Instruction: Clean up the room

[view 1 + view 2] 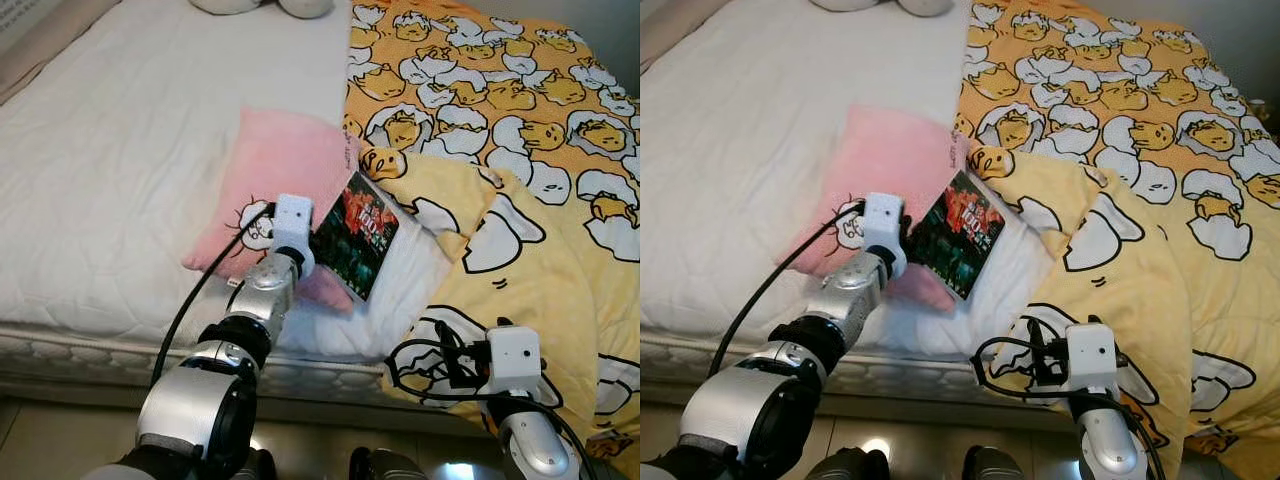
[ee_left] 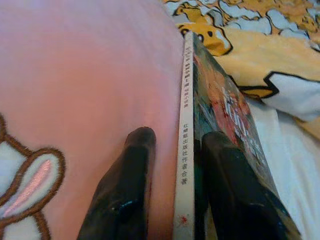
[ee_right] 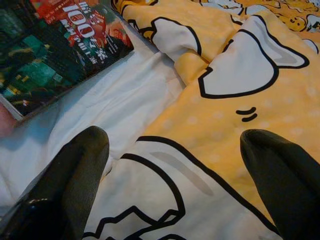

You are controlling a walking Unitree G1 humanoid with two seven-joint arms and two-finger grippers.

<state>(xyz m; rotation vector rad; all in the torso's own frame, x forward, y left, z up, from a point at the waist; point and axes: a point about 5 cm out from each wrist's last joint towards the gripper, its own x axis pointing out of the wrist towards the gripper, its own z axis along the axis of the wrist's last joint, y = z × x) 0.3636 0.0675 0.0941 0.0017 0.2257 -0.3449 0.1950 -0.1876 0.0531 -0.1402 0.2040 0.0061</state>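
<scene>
Bed (image 1: 120, 150) — wide mattress under a white quilted cover with a fine stitched texture; its padded edge runs along the near side, above a pale tiled floor (image 1: 330, 440).

Duvet (image 1: 520, 130) — soft yellow-orange cloth printed with cartoon eggs and cracked white shells outlined in black. It covers the robot's right half of the bed, rumpled into thick folds, with a corner hanging over the near edge.

Pillow (image 1: 275, 180) — pink, plush, roughly rectangular, lying on the white cover just beside the duvet. A white cartoon rabbit stitched in brown sits on its near corner.

Plush toy (image 1: 262, 6) — pale and rounded, at the far end of the bed, cut off by the frame.

Book (image 1: 358, 235) — thin glossy paperback, dark green and red cover with white lettering, white spine printed in small characters. It stands on edge, leaning against the pillow's side, between the pillow and the duvet.

Left gripper (image 2: 172, 170) — reached forward over the bed edge on a silver arm with a black cable. Its two black fingers (image 2: 125, 190) are partly open astride the near end of the book, one on the pillow side and one on the cover.

Right gripper (image 3: 175, 180) — low at the bed's near edge over the duvet fold, fingers spread wide, holding nothing. A white camera block (image 1: 513, 360) and looped black cable sit at its wrist.
</scene>
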